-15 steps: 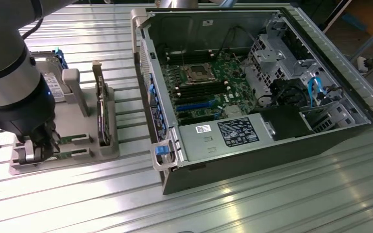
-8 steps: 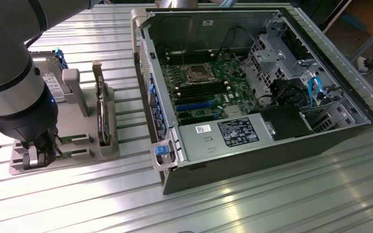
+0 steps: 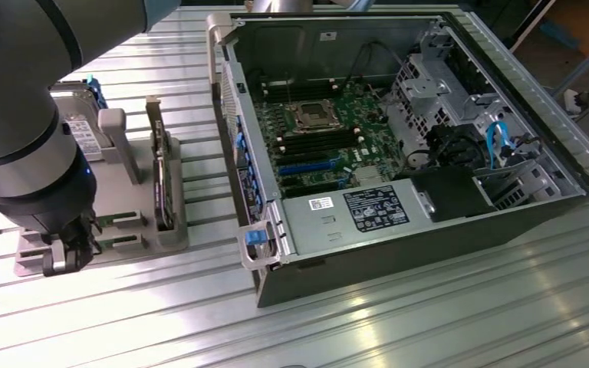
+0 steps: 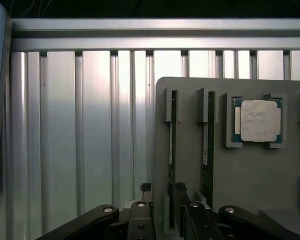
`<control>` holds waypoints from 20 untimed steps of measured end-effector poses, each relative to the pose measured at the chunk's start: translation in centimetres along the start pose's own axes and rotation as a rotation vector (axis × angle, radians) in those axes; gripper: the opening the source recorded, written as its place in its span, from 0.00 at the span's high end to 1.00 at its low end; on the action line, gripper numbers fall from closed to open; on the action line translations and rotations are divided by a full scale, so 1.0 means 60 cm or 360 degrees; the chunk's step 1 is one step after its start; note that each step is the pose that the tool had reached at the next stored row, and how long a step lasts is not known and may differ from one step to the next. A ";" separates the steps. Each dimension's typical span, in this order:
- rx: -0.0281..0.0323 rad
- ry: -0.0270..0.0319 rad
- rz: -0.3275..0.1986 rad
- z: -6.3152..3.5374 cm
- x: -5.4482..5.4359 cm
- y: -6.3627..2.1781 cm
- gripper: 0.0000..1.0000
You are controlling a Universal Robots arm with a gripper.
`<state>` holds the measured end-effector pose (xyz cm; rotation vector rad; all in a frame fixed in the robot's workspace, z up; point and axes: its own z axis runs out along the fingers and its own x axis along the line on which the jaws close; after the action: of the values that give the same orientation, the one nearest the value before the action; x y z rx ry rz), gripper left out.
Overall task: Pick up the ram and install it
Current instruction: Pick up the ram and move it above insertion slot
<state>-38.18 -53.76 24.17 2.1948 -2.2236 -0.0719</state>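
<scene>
straddling the near end of the ram (image 4: pixel 172 145), a long, narrow, flat green circuit-board stick standing on edge in a slot, the black two-fingered gripper (image 4: pixel 165 197) has its jaws apart, one finger on each side of the board, and no press on it can be seen. the ram sits in a grey moulded plastic parts tray (image 4: pixel 250 170). just beside it, in the parallel slot, stands a second green memory stick (image 4: pixel 206 140). beyond that, a small square silver processor chip (image 4: pixel 257 120) lies flat in its own recess. the tray rests on a ribbed aluminium table (image 4: pixel 90 125).

handling, as a judgement: the stick is probably light and stiff but thin and fragile. its dark chips and edge contacts are best left untouched. the likeliest hold is across the two flat faces, close to the free upper edge, with the fingers square to the board. the faces are smooth, so a weak grip may slip, while a hard squeeze may crack it. a tilted pull could bind the board in its slot.

farther off, in the exterior view, a wider dark expansion card (image 3: pixel 159 169) stands on edge in the same tray. well apart, toward the exterior view's right, an open grey metal computer case (image 3: pixel 325 222) lies on its side, showing a green motherboard (image 3: pixel 315 130) with long dark memory slots (image 3: pixel 320 142).
</scene>
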 end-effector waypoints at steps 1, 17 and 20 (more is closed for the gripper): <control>0.00000 0.00000 0.0000 0.002 0.000 0.000 0.70; -0.00001 0.00001 0.0000 0.006 -0.007 0.000 0.70; -0.00001 0.00002 0.0000 0.007 -0.010 0.000 0.70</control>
<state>-38.17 -53.16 23.77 2.1948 -2.2235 -0.0718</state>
